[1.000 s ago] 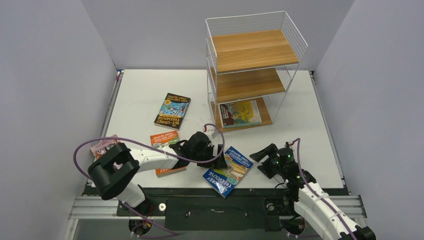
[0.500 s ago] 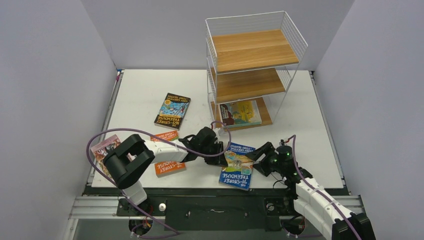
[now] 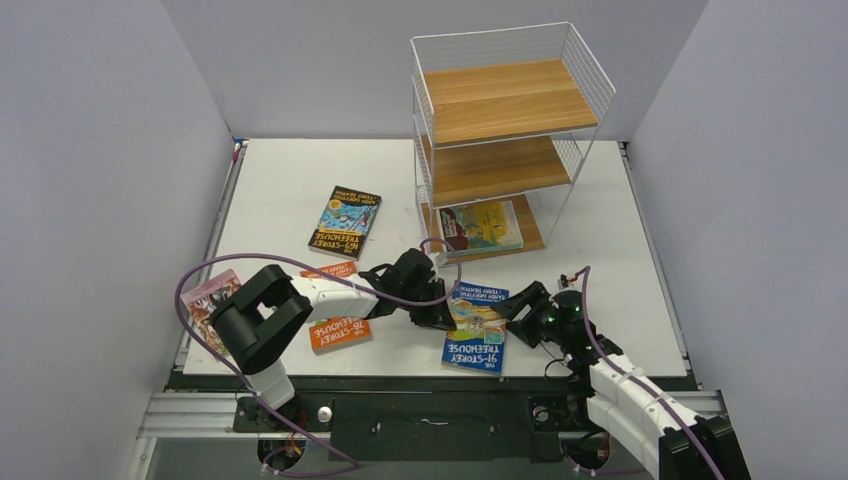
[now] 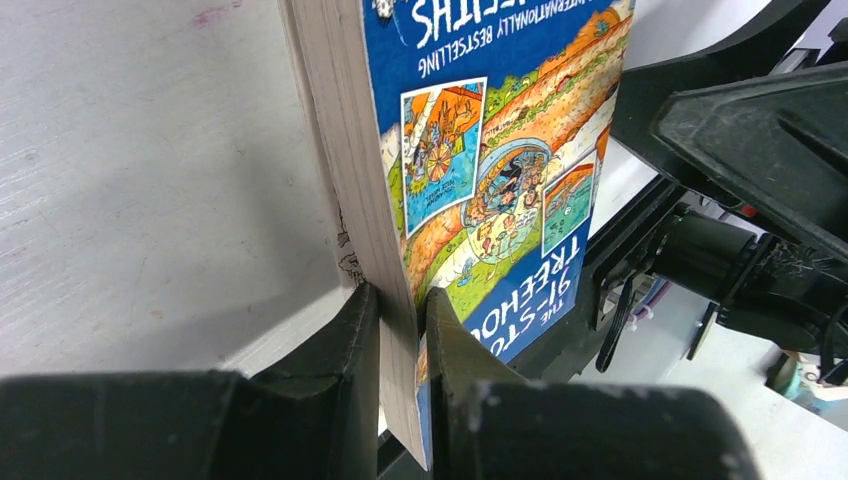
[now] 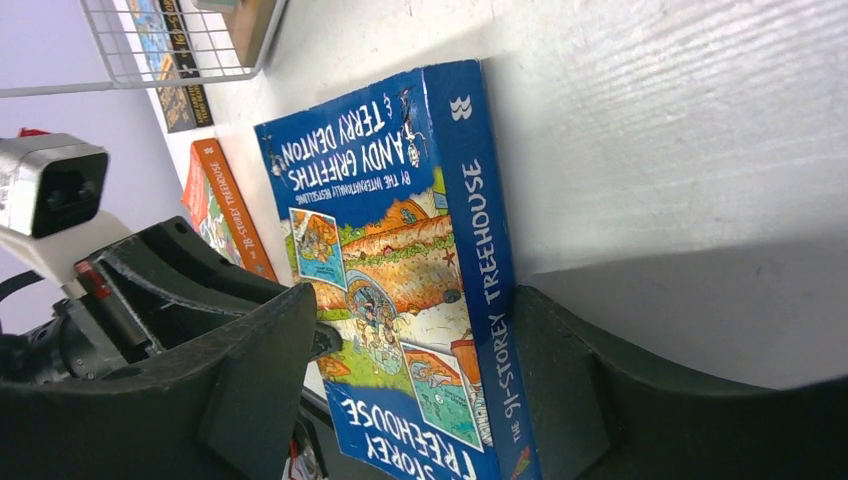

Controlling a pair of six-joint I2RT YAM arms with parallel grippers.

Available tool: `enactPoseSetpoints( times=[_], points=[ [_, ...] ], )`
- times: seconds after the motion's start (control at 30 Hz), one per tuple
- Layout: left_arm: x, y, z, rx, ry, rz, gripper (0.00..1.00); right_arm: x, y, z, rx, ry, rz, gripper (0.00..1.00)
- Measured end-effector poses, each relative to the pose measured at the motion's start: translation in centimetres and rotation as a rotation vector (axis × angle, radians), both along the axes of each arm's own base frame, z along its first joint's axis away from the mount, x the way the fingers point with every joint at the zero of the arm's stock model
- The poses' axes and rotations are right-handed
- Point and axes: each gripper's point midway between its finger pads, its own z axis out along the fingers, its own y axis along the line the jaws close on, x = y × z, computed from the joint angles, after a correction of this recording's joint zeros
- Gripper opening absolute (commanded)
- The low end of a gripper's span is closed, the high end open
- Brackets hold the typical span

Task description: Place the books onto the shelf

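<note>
The blue book [image 3: 478, 330] [image 4: 480, 170] [image 5: 400, 250] is tilted up off the table near the front edge. My left gripper [image 3: 440, 312] [image 4: 400, 310] is shut on its page edge. My right gripper [image 3: 520, 305] [image 5: 415, 310] stands open around the spine side, one finger under the spine and the other clear of the cover. The shelf [image 3: 500, 100] stands at the back right, with a yellow-brown book [image 3: 480, 227] on its bottom board. An orange book [image 3: 338, 332] [image 5: 225, 205], a dark book [image 3: 345, 221] and a pink book [image 3: 205, 293] lie on the table.
The left arm's purple cable [image 3: 300, 268] loops over the orange book. The shelf's wire front [image 5: 170, 50] is close behind the blue book. Grey walls close in the white table [image 3: 290, 180] on both sides.
My left gripper has closed on the blue book and swung it to the right, turning it toward the right arm. My right gripper has moved in around the spine.
</note>
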Motion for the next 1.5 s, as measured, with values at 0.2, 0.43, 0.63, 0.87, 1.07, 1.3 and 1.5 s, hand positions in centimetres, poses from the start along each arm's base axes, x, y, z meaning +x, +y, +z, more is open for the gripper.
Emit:
enactPoseSetpoints(
  times=[0.2,0.43,0.63,0.87,1.07,1.3,1.5],
  points=[
    [0.1,-0.2,-0.4,0.007,0.073,0.001,0.0,1.0,0.2,0.2,0.005,-0.058,0.001,0.57],
    [-0.1,0.3,-0.5,0.01,0.133,0.017,0.0,2.0,0.3,1.3,0.011,-0.13,-0.008,0.29],
    [-0.1,0.7,-0.6,0.006,0.156,0.021,0.0,2.2,1.1,2.9,0.061,-0.18,0.026,0.33],
    [-0.2,0.8,-0.8,0.008,0.167,0.021,0.0,2.3,2.9,5.7,0.123,-0.236,0.129,0.55],
    [-0.2,0.9,-0.8,0.005,0.174,0.02,0.0,2.1,4.6,7.4,0.103,-0.288,0.242,0.59],
    [0.2,0.3,-0.2,-0.034,0.152,0.003,0.0,0.4,5.3,5.3,0.017,-0.236,0.367,0.62],
    [0.8,-0.2,0.2,-0.058,0.109,-0.004,0.0,-2.8,4.8,1.3,-0.051,-0.068,0.466,0.54]
  ],
)
